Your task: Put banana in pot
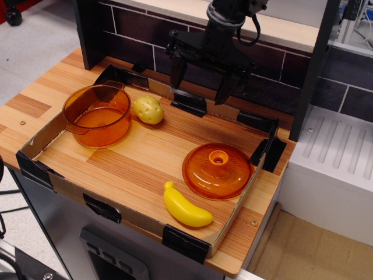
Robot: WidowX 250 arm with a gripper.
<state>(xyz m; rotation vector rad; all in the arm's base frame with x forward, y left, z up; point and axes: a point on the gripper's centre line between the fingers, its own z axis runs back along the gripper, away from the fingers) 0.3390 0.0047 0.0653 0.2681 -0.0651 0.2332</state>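
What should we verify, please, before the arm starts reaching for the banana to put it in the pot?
1. Gripper open and empty: ok, fingers spread, nothing held.
2. Banana free to grasp: ok, lying alone near the tray's front edge, close beside the lid.
3. Pot upright and uncovered: ok.
4. Pot empty: ok, nothing visible inside.
5. Potato clear of the pot's opening: ok, it sits beside the pot.
6. Room for fingers between banana and lid: cannot tell.

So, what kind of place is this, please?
Probably a toy kitchen set up for robot tests: a wooden counter with a dark tile wall, a plastic pot, a banana, and an open gripper above.
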